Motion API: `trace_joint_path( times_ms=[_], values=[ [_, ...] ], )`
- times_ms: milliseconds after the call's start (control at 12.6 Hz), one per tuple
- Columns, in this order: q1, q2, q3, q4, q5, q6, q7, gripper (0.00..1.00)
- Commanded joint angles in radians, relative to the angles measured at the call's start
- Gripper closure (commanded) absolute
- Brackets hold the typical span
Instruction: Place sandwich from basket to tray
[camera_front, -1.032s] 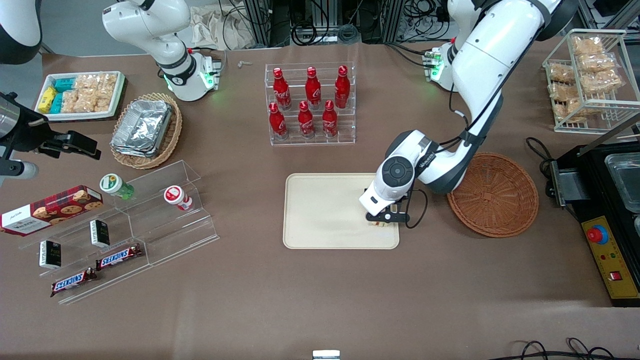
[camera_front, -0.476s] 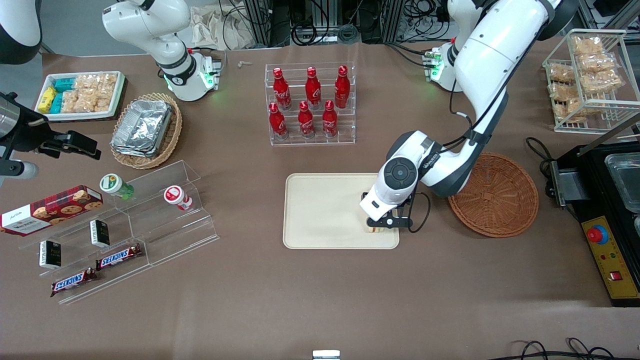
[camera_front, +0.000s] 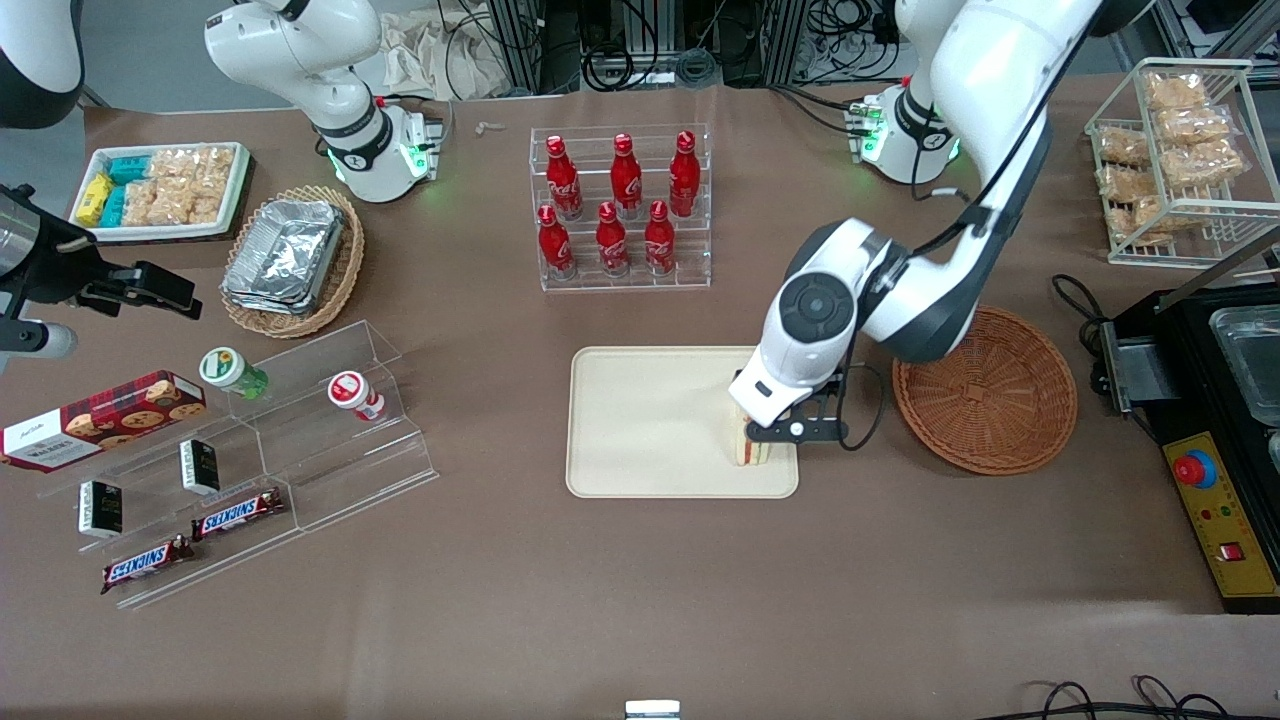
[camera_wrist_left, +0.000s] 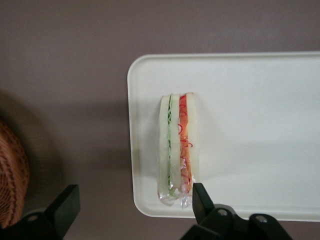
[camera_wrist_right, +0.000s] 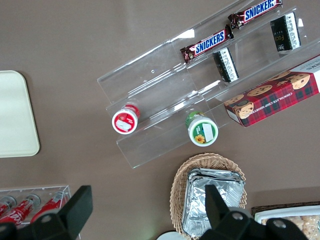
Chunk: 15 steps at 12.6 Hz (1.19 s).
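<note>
The sandwich (camera_front: 750, 446) stands on its edge on the cream tray (camera_front: 650, 420), in the tray's corner nearest the front camera and the reddish-brown wicker basket (camera_front: 985, 390). My left gripper (camera_front: 782, 430) hangs open well above it, touching nothing. In the left wrist view the sandwich (camera_wrist_left: 177, 145) shows white bread with green, orange and red layers. It rests on the tray (camera_wrist_left: 250, 125) beneath the gripper (camera_wrist_left: 132, 200), whose black fingers (camera_wrist_left: 200, 199) stand wide apart, clear of it. The basket's rim (camera_wrist_left: 10, 180) shows nothing in it.
A clear rack of red bottles (camera_front: 620, 210) stands farther back than the tray. Toward the parked arm's end are a stepped acrylic shelf (camera_front: 270, 440) with snacks, a tan basket of foil containers (camera_front: 290, 260) and a white snack tray (camera_front: 160, 190). A wire rack (camera_front: 1180, 160) and black machine (camera_front: 1220, 430) flank the basket.
The gripper has let go of the sandwich and risen off the tray. The sandwich, mostly hidden under the fingers before, now stands uncovered on the tray.
</note>
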Motion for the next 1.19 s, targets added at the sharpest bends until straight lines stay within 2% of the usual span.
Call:
trace_joint_path(
  times_ms=[0,397,635,714,794,952,1111],
  values=[
    [0.026,-0.064,-0.002,-0.014,-0.022,-0.016,-0.014,0.00],
    [0.082,-0.160,0.001,-0.016,-0.044,-0.026,-0.014,0.00],
    [0.116,-0.232,0.010,-0.011,-0.093,-0.087,0.037,0.00],
    [0.124,-0.267,0.021,-0.011,-0.134,-0.127,0.081,0.00],
    [0.129,-0.322,0.046,-0.014,-0.183,-0.172,0.112,0.00],
    [0.130,-0.401,0.107,-0.011,-0.208,-0.269,0.213,0.00],
    [0.127,-0.449,0.240,-0.019,-0.274,-0.337,0.392,0.00]
  ],
)
